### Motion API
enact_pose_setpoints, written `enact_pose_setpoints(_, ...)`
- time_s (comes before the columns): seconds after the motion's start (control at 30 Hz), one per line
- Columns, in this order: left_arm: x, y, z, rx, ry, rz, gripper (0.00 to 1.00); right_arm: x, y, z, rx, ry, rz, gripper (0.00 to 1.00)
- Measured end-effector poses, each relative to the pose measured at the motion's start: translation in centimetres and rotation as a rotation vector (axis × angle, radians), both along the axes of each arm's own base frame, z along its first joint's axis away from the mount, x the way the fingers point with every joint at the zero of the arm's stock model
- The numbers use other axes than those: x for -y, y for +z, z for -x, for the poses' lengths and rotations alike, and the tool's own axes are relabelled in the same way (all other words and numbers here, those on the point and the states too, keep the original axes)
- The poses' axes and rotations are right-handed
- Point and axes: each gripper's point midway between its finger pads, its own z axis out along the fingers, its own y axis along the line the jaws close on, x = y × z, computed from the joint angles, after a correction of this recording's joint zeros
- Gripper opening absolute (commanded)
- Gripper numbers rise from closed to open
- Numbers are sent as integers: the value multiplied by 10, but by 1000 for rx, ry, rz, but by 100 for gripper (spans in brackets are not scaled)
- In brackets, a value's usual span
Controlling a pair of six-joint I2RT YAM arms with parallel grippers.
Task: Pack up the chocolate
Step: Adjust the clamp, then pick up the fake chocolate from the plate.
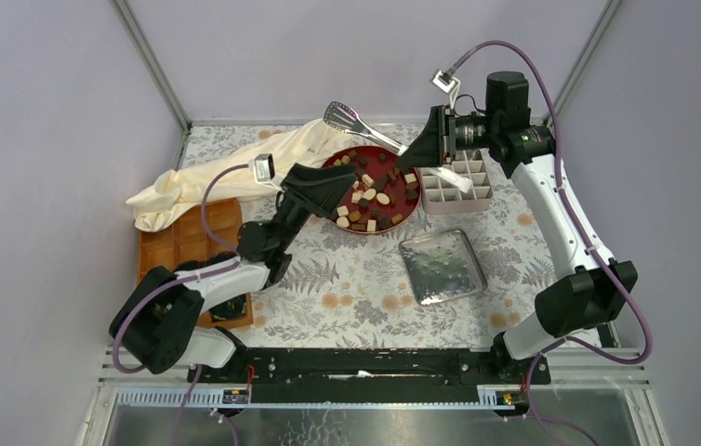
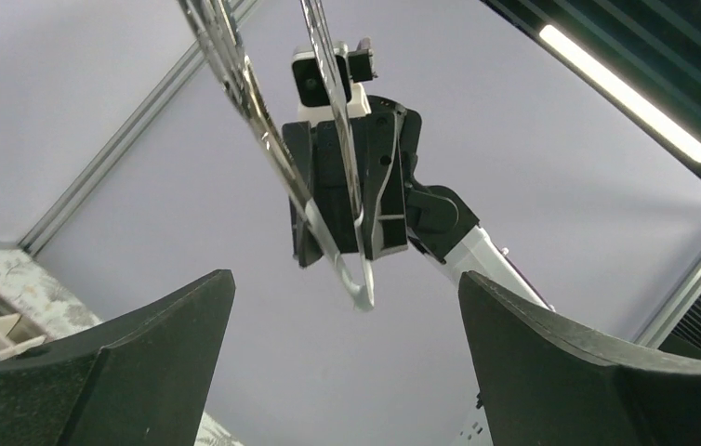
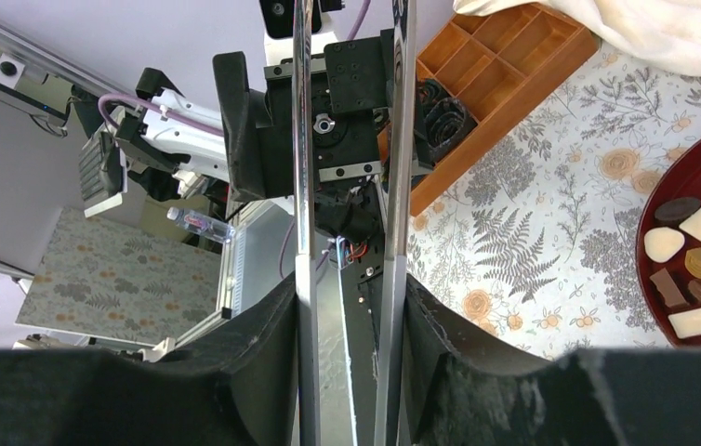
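R gripper [image 1: 408,153] clamps tongs [image 1: 351,120] over plate [image 1: 403,223], L gripper [image 1: 345,184] open beside it — I fear tongs slip, scatter chocolate [image 1: 371,197].

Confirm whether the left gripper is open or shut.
Open: in its wrist view the left gripper has fingers wide apart, gripping nothing; the tongs are in the right gripper.

Pale lilac walls [image 1: 49,139], ceiling strip light [image 2: 621,88]

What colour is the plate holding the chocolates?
The plate is dark red, clearest in the top external view.
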Motion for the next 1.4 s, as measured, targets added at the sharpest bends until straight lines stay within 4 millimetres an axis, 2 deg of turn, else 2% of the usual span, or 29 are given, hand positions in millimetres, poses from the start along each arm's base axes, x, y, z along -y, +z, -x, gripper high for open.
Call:
enact_pose_setpoints(0.13, -7, -17, 6, -37, 29, -38, 99, 5, -4, -4, -24, -10, -7, 44)
enact_pose_setpoints(0.27, -15, -23, 10, -51, 66, -75, 99, 13, -10, -11, -32, -41, -2, 29)
enact_pose_setpoints(0.37, -22, -23, 13, -50, 100, -109, 99, 18, -16, -17, -22, -73, 19, 25)
enact_pose_setpoints(0.47, -29, -21, 14, -44, 143, -147, 99, 22, -25, -20, -18, -101, 48, 31)
enact_pose_setpoints(0.6, -37, -22, 13, -41, 189, -198, 99, 25, -32, -21, -16, -117, 74, 45)
enact_pose_setpoints(0.8, -42, -42, 4, -99, 235, -299, 99, 32, -50, -27, 16, -164, 155, 46)
enact_pose_setpoints(0.97, -47, -73, -22, -266, 288, -477, 99, 46, -77, -35, 68, -226, 295, 45)
enact_pose_setpoints(1.13, -77, -89, -45, -417, 362, -578, 99, 70, -118, -40, 128, -263, 491, 44)
enact_pose_setpoints(1.23, -104, -119, -60, -546, 392, -625, 99, 85, -151, -36, 134, -255, 611, 44)
enact_pose_setpoints(1.3, -113, -139, -65, -619, 384, -642, 99, 92, -173, -30, 133, -236, 690, 44)
enact_pose_setpoints(1.4, -114, -162, -63, -686, 337, -655, 99, 98, -196, -22, 148, -193, 788, 44)
